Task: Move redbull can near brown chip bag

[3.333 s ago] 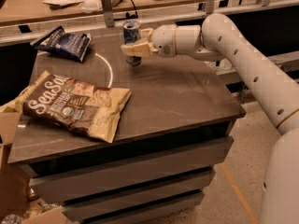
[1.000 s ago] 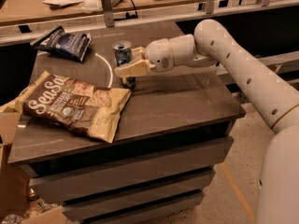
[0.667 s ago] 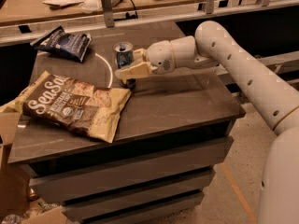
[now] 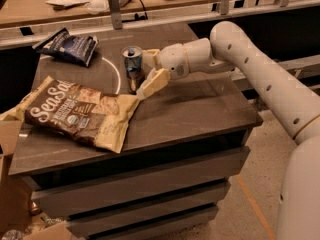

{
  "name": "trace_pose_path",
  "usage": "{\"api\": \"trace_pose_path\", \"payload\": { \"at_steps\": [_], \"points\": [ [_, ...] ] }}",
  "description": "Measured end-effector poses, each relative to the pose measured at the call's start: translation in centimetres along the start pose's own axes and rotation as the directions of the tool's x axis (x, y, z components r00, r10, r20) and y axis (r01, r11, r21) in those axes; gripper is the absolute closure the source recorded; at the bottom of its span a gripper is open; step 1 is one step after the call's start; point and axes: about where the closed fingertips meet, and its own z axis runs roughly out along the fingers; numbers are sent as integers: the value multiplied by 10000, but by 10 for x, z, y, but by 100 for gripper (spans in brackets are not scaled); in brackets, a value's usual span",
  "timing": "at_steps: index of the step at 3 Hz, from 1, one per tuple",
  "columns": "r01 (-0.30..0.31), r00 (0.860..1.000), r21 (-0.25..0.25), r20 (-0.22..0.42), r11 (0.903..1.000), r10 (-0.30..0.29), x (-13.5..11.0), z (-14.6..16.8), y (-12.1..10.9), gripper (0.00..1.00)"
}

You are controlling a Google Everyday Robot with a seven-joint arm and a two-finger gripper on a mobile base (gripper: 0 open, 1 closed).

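The redbull can, blue and silver with a silver top, stands upright on the dark table, just beyond the top right corner of the brown chip bag. The bag lies flat at the front left, with white "SeaSalt" lettering and tan edges. My gripper reaches in from the right, and its tan fingers are spread on either side of the can's right flank. The jaws look open, with the near finger spread toward the camera, above the table near the bag's corner.
A dark blue chip bag lies at the table's back left. A white arc is marked on the tabletop. A cluttered wooden bench runs behind the table. A cardboard box stands at the lower left.
The gripper carried the can from the back middle of the table toward the brown chip bag and lowered it. The can now stands on the table and the fingers have spread apart.
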Motion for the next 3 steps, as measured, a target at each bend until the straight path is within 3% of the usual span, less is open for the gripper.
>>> {"api": "trace_pose_path", "payload": {
  "at_steps": [1, 2, 3],
  "points": [
    [88, 9999, 677, -135, 9977, -79, 6, -22, -7, 0],
    [212, 9994, 1943, -319, 9807, -153, 15, -59, -19, 0],
    [188, 9992, 3650, -403, 9308, -44, 18, -102, -30, 0]
  ]
}}
